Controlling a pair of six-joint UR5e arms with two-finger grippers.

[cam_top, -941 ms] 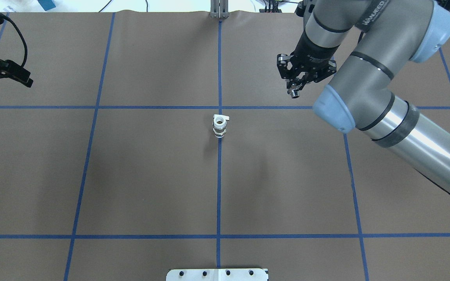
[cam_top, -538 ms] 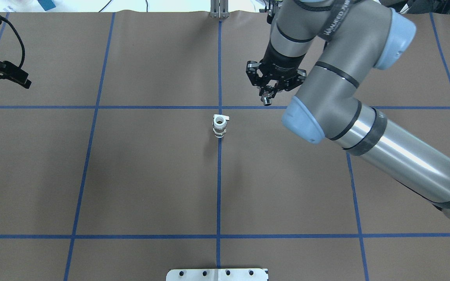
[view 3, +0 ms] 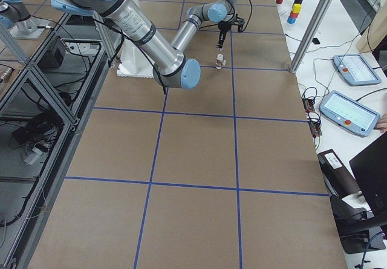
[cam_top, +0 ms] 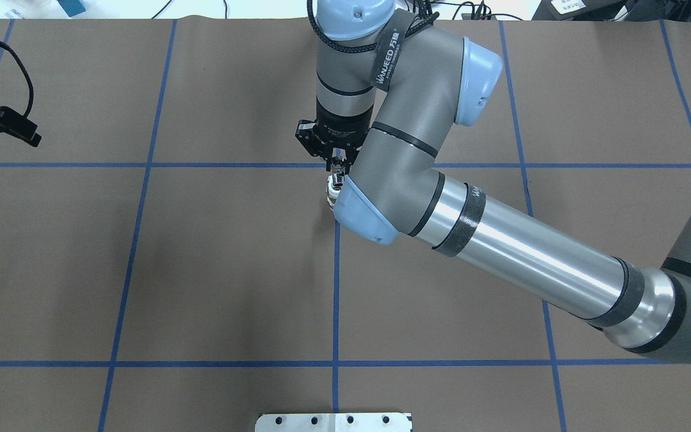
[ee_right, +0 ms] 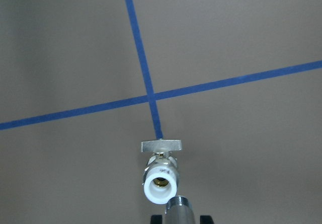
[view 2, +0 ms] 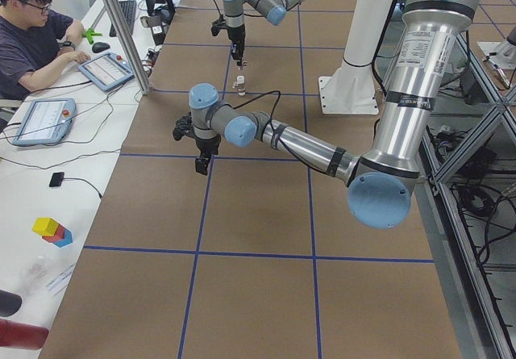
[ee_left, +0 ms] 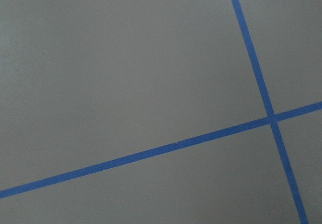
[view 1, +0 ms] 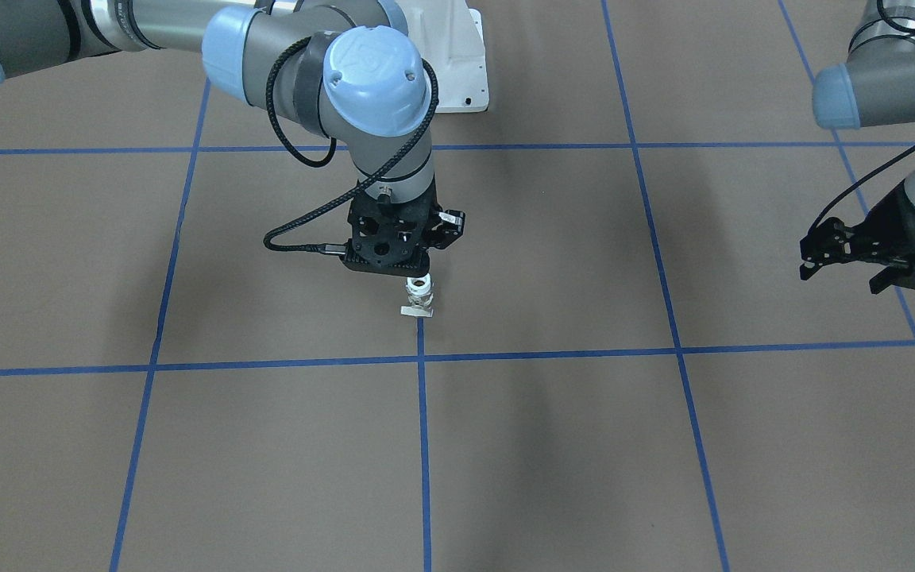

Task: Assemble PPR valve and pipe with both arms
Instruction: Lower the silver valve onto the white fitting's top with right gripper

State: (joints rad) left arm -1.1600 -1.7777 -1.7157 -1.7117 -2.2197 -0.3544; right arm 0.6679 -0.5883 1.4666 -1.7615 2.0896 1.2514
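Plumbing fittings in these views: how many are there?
2. The PPR valve stands upright on a blue tape line; the pipe hangs close above it, held in the right arm's jaws.

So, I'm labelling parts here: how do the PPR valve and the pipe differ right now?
The PPR valve stands free on the table; the pipe hangs held in the right gripper. The valve has a white ring top and flat tab; the pipe looks all chrome. Both are upright, close together.
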